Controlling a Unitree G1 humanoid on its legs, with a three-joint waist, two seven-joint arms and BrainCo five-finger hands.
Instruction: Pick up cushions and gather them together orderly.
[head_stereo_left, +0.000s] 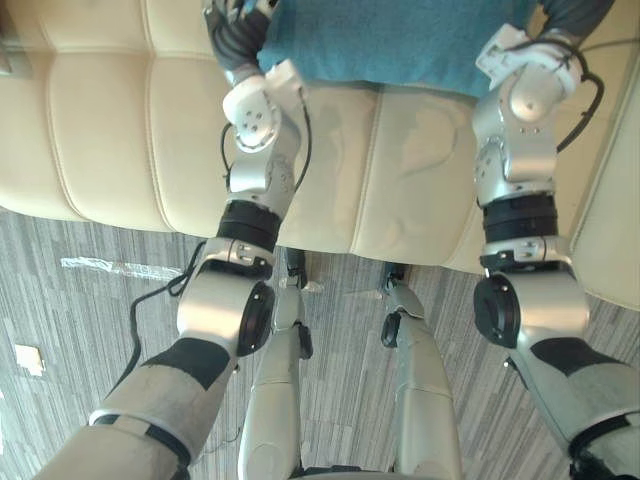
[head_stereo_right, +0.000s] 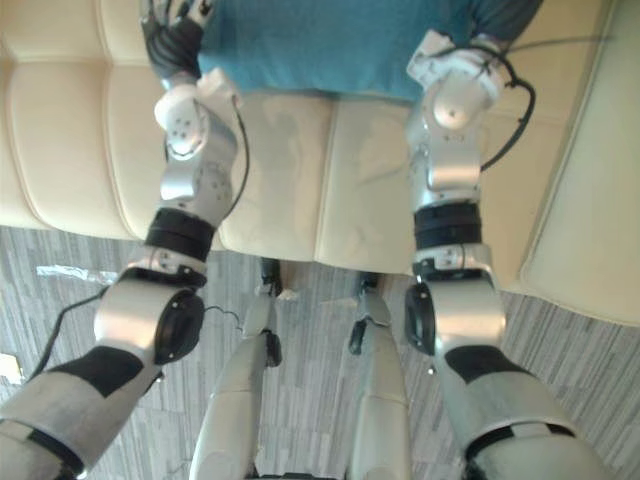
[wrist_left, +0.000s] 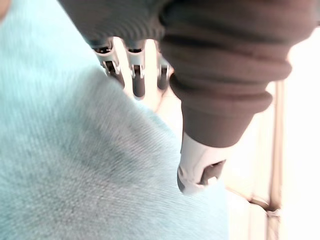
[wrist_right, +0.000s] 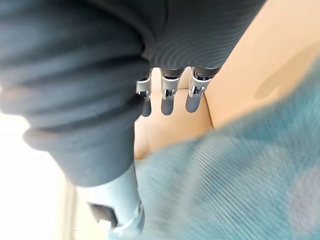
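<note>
**Teal cushion on sofa, flanked by both arms.** The cushion (head_stereo_left: 400, 45) lies on the seat of a cream sofa (head_stereo_left: 110, 130), towards the backrest, with one arm along each of its sides.

- **Left robot hand** (wrist_left: 137, 82): at the cushion's left edge. The fingers are straight and side by side with their tips at the rim of the fabric. The thumb rests against the cloth.
- **Right robot hand** (wrist_right: 168, 102): at the cushion's right edge. The fingers are straight and just clear of the cloth, with bare sofa showing between. The thumb is beside the fabric.

Grey striped carpet (head_stereo_left: 90, 330) lies in front of the sofa, with a strip of clear plastic (head_stereo_left: 120, 267) on it.
</note>
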